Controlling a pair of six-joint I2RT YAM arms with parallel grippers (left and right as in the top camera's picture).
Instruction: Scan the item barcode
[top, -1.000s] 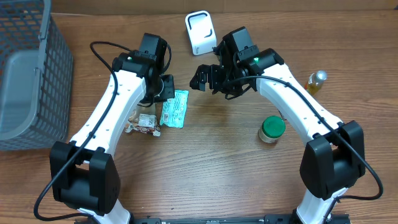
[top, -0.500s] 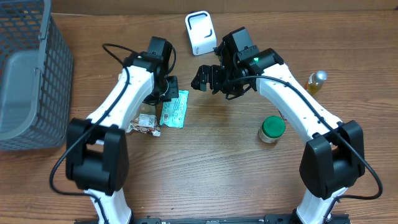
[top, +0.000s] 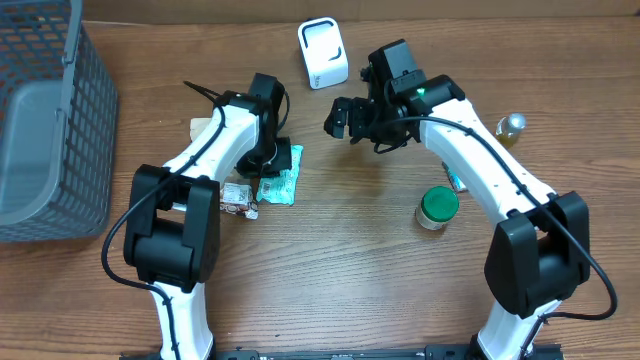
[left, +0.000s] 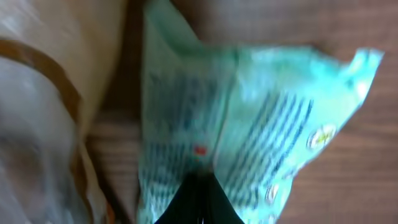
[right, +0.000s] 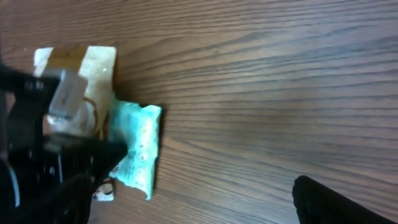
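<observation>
Lying flat on the wooden table (top: 330, 270), the teal packet (top: 281, 188) sits just at 9 o'clock of the table's middle. The left gripper (top: 274, 160) is over its 12 o'clock end with jaws closed tight, and in the left wrist view the dark tips meet over the packet's printed face, though I cannot tell whether they pinch the film. The right gripper (top: 347, 118) hangs at 2 o'clock of the packet, jaws spread wide and holding nothing, just at 5 o'clock of the white scanner (top: 322, 52) by the table's 12 o'clock edge.
</observation>
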